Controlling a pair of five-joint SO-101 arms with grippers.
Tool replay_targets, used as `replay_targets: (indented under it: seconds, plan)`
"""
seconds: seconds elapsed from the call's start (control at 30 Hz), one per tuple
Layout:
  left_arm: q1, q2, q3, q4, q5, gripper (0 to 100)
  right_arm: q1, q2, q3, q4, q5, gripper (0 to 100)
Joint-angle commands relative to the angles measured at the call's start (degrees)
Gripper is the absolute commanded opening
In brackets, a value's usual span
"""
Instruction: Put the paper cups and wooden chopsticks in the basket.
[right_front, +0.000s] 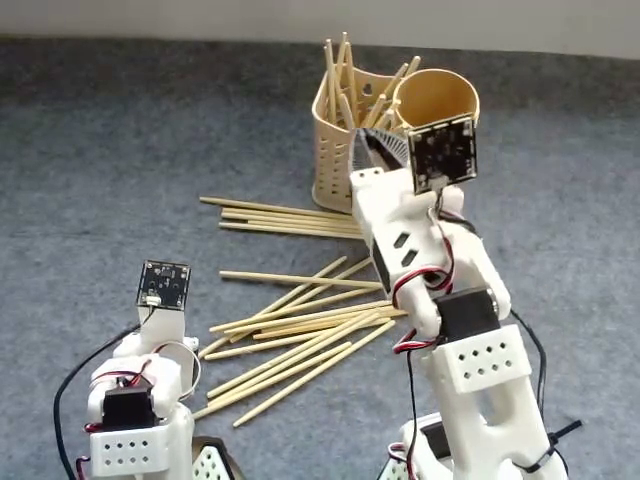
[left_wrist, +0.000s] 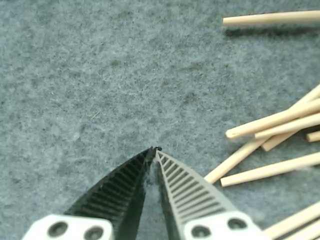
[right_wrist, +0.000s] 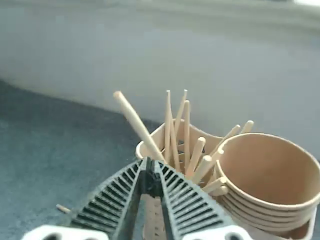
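Right claw pinched shut above basket. Cups crowd it, so a stick may snag and tip out. Left claw shut, empty.

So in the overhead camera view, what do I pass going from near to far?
left arm → scattered chopsticks → neat row of chopsticks → basket holding paper cups. The right arm stretches across most of that, so it is left out.

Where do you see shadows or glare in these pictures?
Left wrist view: a lone chopstick throws a dark shadow on the carpet. High view: the loose chopsticks cast only faint shadows. Right wrist view: the paper cups show no glare.
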Motion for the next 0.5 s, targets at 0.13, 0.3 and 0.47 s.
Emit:
replay_targets:
  seconds: [0.13, 0.3, 0.47]
  plan:
    - [-0.3, -0.5, 1.1, 0.1, -0.2, 2, -3.3, 5.0, -5.9, -3.9, -0.4, 0.5]
    - [-0.3, -0.5, 1.1, 0.1, -0.2, 2, -0.4, 16.8, -13.1, -8.7, -0.4, 0.5]
    - [-0.3, -0.5, 1.1, 0.1, -0.2, 2, 4.2, 26.7, -21.1, -14.5, -0.4, 0.5]
